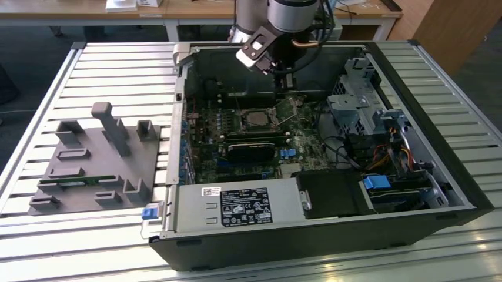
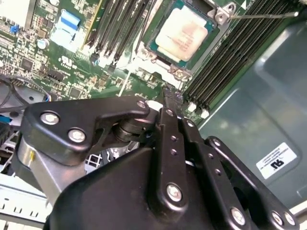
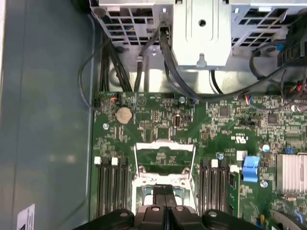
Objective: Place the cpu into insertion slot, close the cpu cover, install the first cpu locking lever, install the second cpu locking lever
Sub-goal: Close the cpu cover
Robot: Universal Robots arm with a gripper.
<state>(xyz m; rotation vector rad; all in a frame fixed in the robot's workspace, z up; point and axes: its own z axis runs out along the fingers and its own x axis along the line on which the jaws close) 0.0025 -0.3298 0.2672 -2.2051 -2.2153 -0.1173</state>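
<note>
Pincer hovering just above slot, my fingers pressing together. cpu sitting in slot, cpu cover tilting open near pincer.

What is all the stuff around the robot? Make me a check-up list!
Surface: slatted metal table holding an open black computer case.
Job's things: small square grey-topped cpu sits seated on the green motherboard; silvery windowed cpu cover is flipped open.
Clutter: grey plastic holder block beside the case.
Grippers: black gripper low over the motherboard, next to the cpu cover, jaws shut.
Cables: black cables by the silver drive cage.
Surroundings: wooden desks behind the table.
</note>
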